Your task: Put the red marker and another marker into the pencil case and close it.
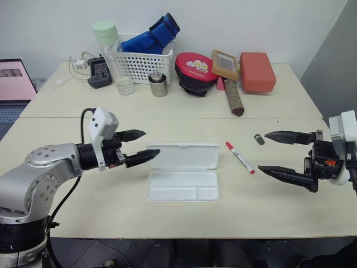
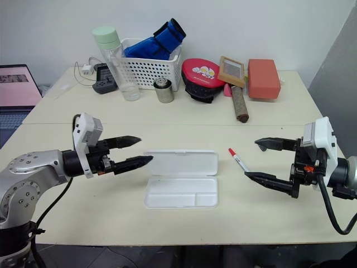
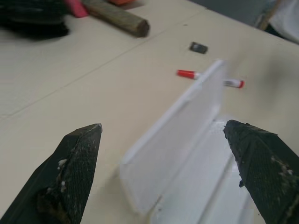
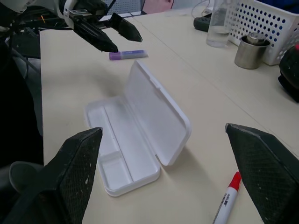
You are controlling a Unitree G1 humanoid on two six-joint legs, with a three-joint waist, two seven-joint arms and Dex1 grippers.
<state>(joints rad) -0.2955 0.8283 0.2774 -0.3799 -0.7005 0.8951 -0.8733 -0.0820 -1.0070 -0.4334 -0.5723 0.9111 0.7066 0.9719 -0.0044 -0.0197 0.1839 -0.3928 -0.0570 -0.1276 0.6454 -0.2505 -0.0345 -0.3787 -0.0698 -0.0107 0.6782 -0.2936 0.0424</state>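
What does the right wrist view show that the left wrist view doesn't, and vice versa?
Right wrist view: the purple highlighter lying on the table past the open pencil case, the left hand with its fingers apart above it, and the white basket, steel cup and clear bottle.

Left wrist view: the brown roller and a small dark object on the table.

Both: the pencil case with its lid up and tray empty, and the red marker lying outside it on the table.

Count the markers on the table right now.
2. The red marker lies on the table right of the open pencil case. The purple highlighter lies beyond the case, by the left gripper.
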